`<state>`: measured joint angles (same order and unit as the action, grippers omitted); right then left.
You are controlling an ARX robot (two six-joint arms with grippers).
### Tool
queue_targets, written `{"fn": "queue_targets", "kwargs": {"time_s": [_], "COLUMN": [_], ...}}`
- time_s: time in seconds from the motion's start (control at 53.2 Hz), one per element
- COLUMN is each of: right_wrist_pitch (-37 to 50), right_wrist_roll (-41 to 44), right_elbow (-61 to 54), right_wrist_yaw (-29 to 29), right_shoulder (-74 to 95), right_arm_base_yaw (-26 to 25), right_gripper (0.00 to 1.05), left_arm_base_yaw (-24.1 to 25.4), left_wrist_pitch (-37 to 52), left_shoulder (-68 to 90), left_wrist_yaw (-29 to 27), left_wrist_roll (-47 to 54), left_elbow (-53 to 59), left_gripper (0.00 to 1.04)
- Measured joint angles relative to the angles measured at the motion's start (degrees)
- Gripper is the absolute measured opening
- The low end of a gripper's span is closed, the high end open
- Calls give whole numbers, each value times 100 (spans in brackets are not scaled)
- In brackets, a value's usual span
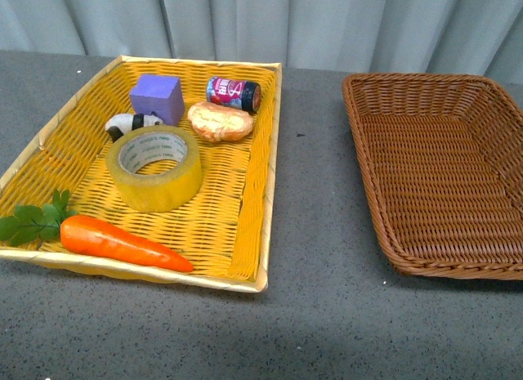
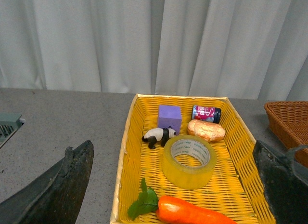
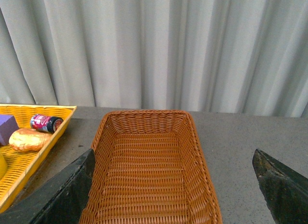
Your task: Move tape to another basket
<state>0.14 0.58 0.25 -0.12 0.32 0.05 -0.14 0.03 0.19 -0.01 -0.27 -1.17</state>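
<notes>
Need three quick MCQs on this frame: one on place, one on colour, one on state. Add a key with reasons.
1. Where is the tape?
A. in the yellow tray
B. on top of the cube
C. outside the tray

2. The cube behind the tape is:
A. red
B. purple
C. green

3. The tape lies:
A. on its edge
B. flat, hole up
C. tilted against the cube

Key:
1. A, it rests on the tray's weave.
2. B, its faces show purple.
3. B, the white core's ring faces upward.
</notes>
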Motion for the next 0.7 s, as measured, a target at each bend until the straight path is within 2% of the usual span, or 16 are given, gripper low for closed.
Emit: {"fn": "queue_targets", "kwargs": {"time_s": [0.695], "right_wrist_pitch": [0], "right_wrist_roll": [0], "right_elbow": [0], "right_wrist_yaw": [0], "right_shoulder": [0], "right_arm_base_yaw": [0], "right_gripper": [96], "left_arm_base_yaw": [0], "left_wrist_pitch": [0], "left_shoulder": [0], "left_wrist_yaw": [0], "left_wrist_roll": [0], "left_elbow": [0], "left_gripper": [98]}}
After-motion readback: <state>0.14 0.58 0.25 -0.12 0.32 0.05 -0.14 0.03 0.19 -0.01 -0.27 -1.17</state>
